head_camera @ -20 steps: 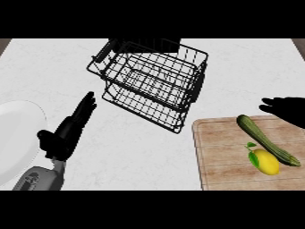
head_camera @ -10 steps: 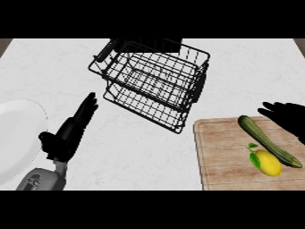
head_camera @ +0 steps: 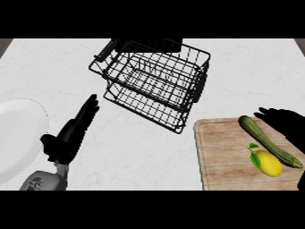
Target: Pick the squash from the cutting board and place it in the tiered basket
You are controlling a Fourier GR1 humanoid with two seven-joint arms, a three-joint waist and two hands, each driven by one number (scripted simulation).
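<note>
Pale, marbled counter [head_camera: 148,147] seen from steeply above. Black wire tiered basket [head_camera: 156,85] standing toward the far middle, tilted in the view, tiers holding nothing visible.

At the near right, a wooden cutting board [head_camera: 224,154] lying flat on the counter. On it, the squash [head_camera: 268,141] — long, dark green, striped — lying diagonally from the board's far middle down toward its right side. Just beside it on the near side, touching or almost touching, a yellow lemon [head_camera: 267,163] with a small green leaf at its far end.

Right hand [head_camera: 298,129] hanging over the board's far right corner, black, fingers pointing left toward the squash's far end. Fingers only slightly bent and held close together, closed round nothing; fingertips near the squash's tip, contact not discernible from this angle. Lower part of the hand running off toward the right edge, hiding part of the board.

Left hand [head_camera: 72,134] at the near left over bare counter, fingers straight and pressed together, pointing up toward the basket, thumb sticking out to the left — holding nothing. Grey forearm [head_camera: 46,181] coming in below it.

White round plate [head_camera: 6,138] at the left edge, just beside the left hand, partly cut off by the view.
</note>
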